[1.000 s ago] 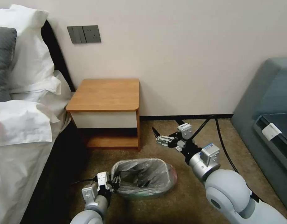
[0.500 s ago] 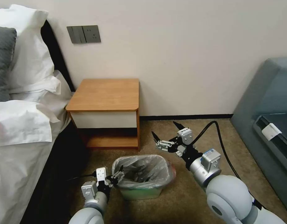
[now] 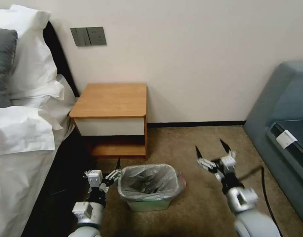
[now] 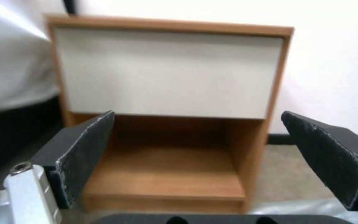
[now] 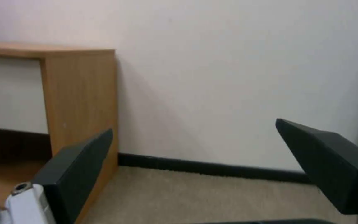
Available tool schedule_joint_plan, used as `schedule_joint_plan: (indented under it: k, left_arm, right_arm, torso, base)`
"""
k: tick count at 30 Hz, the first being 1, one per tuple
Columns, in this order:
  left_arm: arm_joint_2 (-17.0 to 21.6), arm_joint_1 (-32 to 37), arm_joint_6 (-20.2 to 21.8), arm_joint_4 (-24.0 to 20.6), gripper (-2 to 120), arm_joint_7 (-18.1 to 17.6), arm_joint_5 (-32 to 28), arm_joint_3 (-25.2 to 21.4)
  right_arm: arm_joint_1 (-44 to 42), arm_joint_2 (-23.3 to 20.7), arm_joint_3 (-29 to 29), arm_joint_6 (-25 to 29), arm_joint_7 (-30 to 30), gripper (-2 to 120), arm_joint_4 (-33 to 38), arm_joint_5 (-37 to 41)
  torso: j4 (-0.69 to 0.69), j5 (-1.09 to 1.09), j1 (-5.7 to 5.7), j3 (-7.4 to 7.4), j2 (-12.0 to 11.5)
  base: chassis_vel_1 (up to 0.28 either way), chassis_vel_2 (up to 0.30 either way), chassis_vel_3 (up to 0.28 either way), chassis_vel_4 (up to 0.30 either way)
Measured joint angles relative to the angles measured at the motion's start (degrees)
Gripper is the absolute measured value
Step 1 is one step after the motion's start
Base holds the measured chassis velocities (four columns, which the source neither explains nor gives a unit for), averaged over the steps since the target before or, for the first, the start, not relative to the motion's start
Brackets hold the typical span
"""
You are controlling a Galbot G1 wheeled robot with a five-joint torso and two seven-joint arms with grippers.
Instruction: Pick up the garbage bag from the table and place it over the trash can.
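The trash can [image 3: 145, 204] stands upright on the carpet in front of the table [image 3: 110, 98]. The garbage bag [image 3: 148, 181] lines it, its crinkled grey film folded over the rim and a pinkish edge hanging on the right side. My left gripper [image 3: 104, 168] is just left of the can's rim, open, empty and not touching the bag. It faces the table [image 4: 166, 71], and the left wrist view shows the left gripper [image 4: 197, 124] with jaws spread wide. My right gripper [image 3: 210, 148] hangs open and empty over the carpet to the can's right. In the right wrist view the right gripper [image 5: 193, 127] faces the wall beside the table [image 5: 79, 93].
A bed with white pillows [image 3: 26, 82] fills the left side. A grey sofa [image 3: 283, 125] stands at the right, and a black cable [image 3: 266, 191] trails from my right arm in front of it. Open carpet [image 3: 191, 138] lies between the table and the sofa.
The trash can went from tilted to upright. My left gripper let go of the bag's rim and drew back to the left. My right arm pulled back to the right.
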Motion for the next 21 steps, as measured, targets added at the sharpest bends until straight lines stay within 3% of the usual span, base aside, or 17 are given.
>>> schedule_joint_plan:
  k: [4, 9, 21]
  left_arm:
    - [-1.4, 5.6, -2.2, -4.6, 100, 0.3, 0.6, -3.1]
    - [-3.8, 12.9, -3.0, -10.0, 100, -0.6, 1.0, -3.5]
    - [-4.3, 14.5, -2.7, -10.9, 100, -1.2, 1.3, -3.1]
  right_arm:
    - [-5.7, 5.3, 1.6, 3.5, -2.3, 100, 2.8, 1.4]
    - [-9.7, 8.3, 2.9, 7.7, -4.9, 100, 5.3, 2.9]
    - [-10.5, 8.0, 3.1, 7.7, -4.9, 100, 6.1, 2.4]
  torso:
    - [0.02, 0.0, 0.0, 0.0, 0.0]
    - [0.02, 0.0, 0.0, 0.0, 0.0]
    - [0.02, -0.01, 0.0, 0.01, 0.0]
  base:
    - [0.0, 0.0, 0.0, 0.0]
    - [0.0, 0.0, 0.0, 0.0]
    - [0.0, 0.0, 0.0, 0.0]
